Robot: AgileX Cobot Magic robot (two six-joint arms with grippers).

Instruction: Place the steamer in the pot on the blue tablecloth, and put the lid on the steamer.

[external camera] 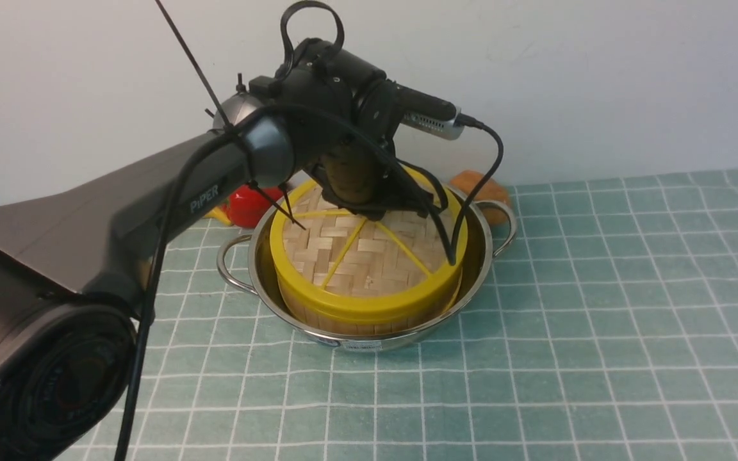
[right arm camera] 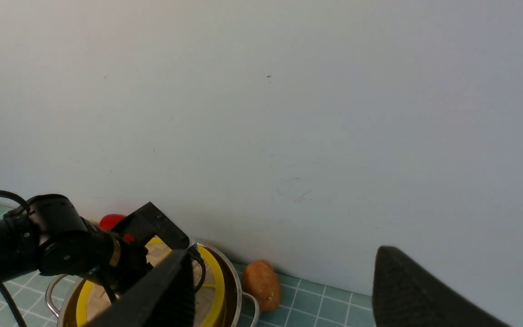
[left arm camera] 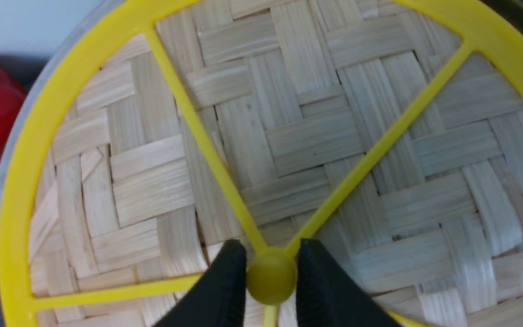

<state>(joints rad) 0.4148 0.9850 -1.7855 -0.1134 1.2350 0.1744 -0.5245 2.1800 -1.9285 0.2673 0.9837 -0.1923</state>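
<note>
- The steamer [external camera: 318, 319] is being held inside the pot [external camera: 475, 282], which is being carried near the wall by the blue tablecloth [external camera: 599, 320].
- The lid [external camera: 369, 259] is being borne flat on top of the steamer, covering it fully.
- The lid's central knob [left arm camera: 270, 285] is being flanked closely by the left pincer [left arm camera: 270, 272]; whether it is being squeezed cannot be told.
- The right pincer [right arm camera: 282, 252] is being held wide open, with nothing between its fingers.
</note>
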